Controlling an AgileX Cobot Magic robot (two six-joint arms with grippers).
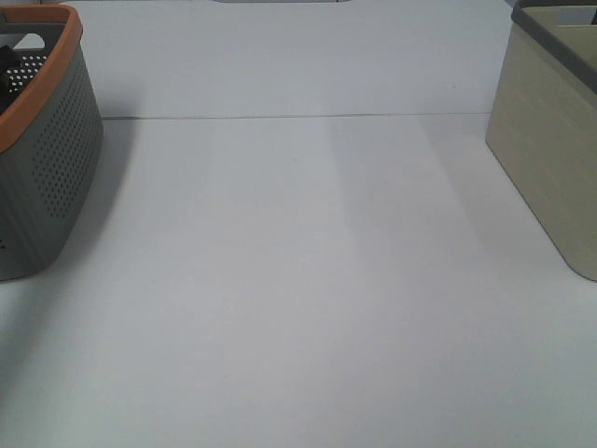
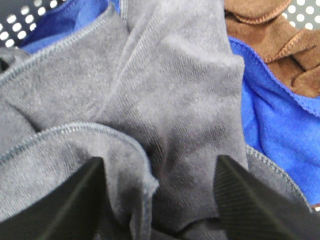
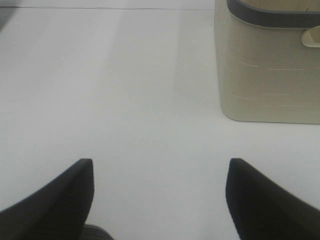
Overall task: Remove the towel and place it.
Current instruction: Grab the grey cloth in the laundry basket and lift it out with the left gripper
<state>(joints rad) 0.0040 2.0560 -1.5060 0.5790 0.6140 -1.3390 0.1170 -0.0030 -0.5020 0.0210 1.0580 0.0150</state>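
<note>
The towel (image 2: 170,100) is a dark grey-purple soft cloth with a stitched hem, lying crumpled and filling most of the left wrist view. My left gripper (image 2: 157,200) is down on it, jaws apart, with a raised fold of the towel between the two black fingers (image 2: 65,205). The fingers press into the cloth but are not closed on it. Over bare white table, my right gripper (image 3: 160,200) stands wide open and holds nothing. Neither gripper appears in the exterior high view.
A blue cloth (image 2: 280,120) and a brown cloth (image 2: 270,35) lie beside the towel, against a perforated basket wall (image 2: 15,22). The grey, orange-rimmed basket (image 1: 47,168) stands at the table's left edge and a beige bin (image 1: 550,140) at the right. White table (image 1: 298,280) lies between.
</note>
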